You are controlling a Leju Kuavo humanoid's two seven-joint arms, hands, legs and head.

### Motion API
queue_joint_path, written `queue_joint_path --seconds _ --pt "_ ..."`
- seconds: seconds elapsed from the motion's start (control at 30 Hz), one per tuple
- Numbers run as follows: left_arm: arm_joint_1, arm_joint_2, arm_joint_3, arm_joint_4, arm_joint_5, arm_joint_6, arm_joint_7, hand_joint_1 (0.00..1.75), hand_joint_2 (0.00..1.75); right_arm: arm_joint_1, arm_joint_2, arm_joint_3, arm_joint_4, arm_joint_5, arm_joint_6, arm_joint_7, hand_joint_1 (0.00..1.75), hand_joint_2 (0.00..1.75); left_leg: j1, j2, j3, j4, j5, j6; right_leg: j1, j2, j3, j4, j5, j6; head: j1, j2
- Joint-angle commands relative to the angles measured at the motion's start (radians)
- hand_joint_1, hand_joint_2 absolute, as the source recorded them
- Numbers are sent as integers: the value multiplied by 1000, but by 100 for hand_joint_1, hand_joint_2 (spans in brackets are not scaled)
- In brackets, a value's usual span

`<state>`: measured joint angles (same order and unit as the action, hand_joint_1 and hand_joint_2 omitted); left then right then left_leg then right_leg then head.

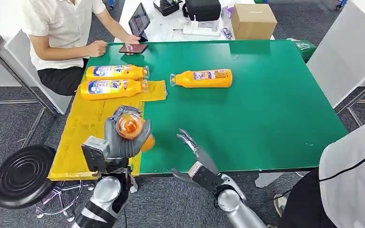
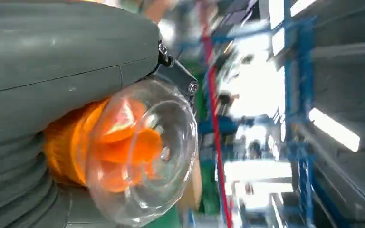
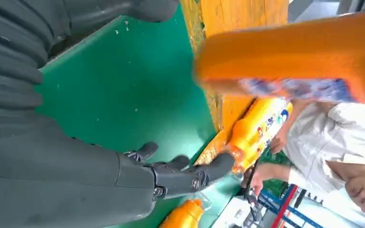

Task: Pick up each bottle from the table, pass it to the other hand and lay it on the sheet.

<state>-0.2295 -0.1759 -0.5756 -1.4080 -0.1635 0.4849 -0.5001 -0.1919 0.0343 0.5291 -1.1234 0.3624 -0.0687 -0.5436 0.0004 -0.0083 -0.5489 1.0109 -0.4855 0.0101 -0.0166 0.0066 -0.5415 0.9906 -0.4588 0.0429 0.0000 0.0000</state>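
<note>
My left hand (image 1: 119,145) grips an orange bottle (image 1: 132,128) above the near edge of the yellow sheet (image 1: 85,128), its clear cap turned up toward my head camera. The left wrist view has that bottle's cap (image 2: 140,152) close up against the hand (image 2: 52,85). Two more orange bottles (image 1: 116,71) (image 1: 111,88) lie side by side on the sheet's far part. Another bottle (image 1: 203,78) lies on the green table (image 1: 256,109). My right hand (image 1: 197,159) hovers open over the table's near edge, beside the held bottle (image 3: 304,57), fingers (image 3: 190,173) spread.
A person in a white shirt (image 1: 59,23) sits at the far left corner, a hand by a phone (image 1: 133,48). A cardboard box (image 1: 253,20) stands beyond the table. A black stool (image 1: 21,175) sits at near left. Another person's clothing (image 1: 351,180) is at near right.
</note>
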Motion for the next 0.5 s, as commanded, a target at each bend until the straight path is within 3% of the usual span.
queue_joint_path --seconds 0.03,0.1,0.2,0.5 --pt "-117 33 33 122 -443 186 116 175 175 -73 32 -14 57 12 32 -6 30 175 0 1 0 0 1 -1 1 0 -1 0 1 -1 0 0" --pt "-144 29 60 200 -643 213 222 175 175 -84 41 -12 66 17 44 -7 26 175 0 1 0 -1 1 -1 0 0 0 0 1 -1 0 0" --pt "-164 3 151 289 -848 213 282 175 175 -93 51 -14 76 22 53 -7 21 175 1 2 0 0 2 -1 1 0 0 -1 2 -2 0 0" --pt "-314 4 195 659 -978 119 414 175 175 -98 62 -27 76 33 80 -3 14 175 1 0 0 0 2 -1 1 -1 1 0 2 -2 0 0"
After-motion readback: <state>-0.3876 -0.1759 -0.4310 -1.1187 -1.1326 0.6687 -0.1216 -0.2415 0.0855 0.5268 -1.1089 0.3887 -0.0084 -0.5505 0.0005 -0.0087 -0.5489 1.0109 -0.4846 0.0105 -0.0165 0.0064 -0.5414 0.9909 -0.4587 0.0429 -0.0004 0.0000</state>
